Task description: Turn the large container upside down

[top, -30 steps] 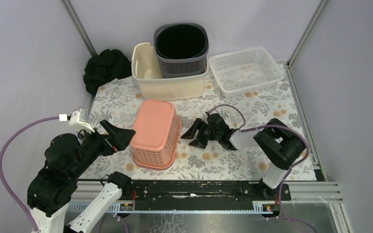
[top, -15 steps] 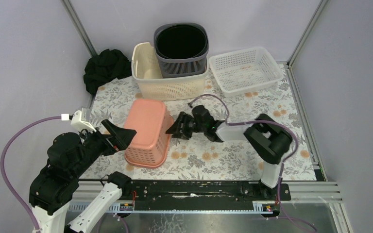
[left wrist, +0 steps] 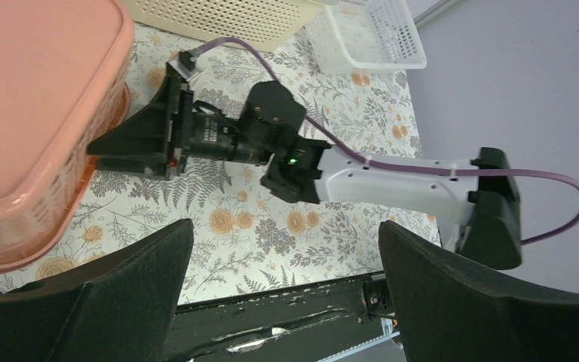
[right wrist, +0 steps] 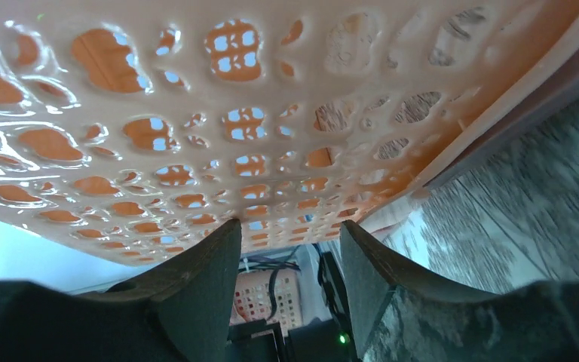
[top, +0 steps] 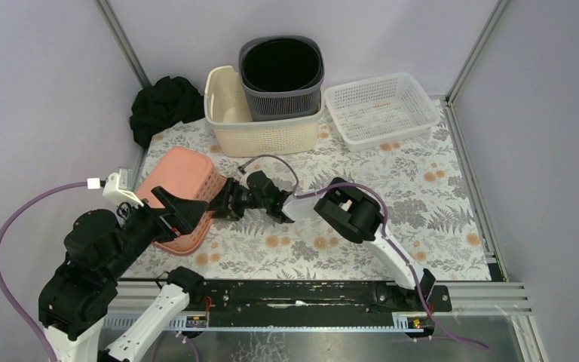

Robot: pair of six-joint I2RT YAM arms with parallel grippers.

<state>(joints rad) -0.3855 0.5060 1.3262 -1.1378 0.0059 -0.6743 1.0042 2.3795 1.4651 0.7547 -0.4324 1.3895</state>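
Note:
The pink perforated basket [top: 177,181] lies mouth down, base up, at the left of the table; it also shows in the left wrist view [left wrist: 30,113]. My right gripper [top: 225,205] is open, its fingertips against the basket's right side wall [right wrist: 196,113], which fills the right wrist view. The same gripper shows in the left wrist view [left wrist: 132,147], touching the basket. My left gripper [top: 185,215] is open and empty. It hovers high above the table, its fingers [left wrist: 105,294] over the pink basket.
A cream basket [top: 260,132] holding a dark grey bin [top: 281,75] stands at the back. A white shallow tray [top: 381,109] is at the back right. A black cloth [top: 164,105] lies in the back left corner. The left wall is close to the pink basket.
My right arm has reached left and pushed the pink basket leftward across the table, towards the left wall. My left gripper has stayed about where it was.

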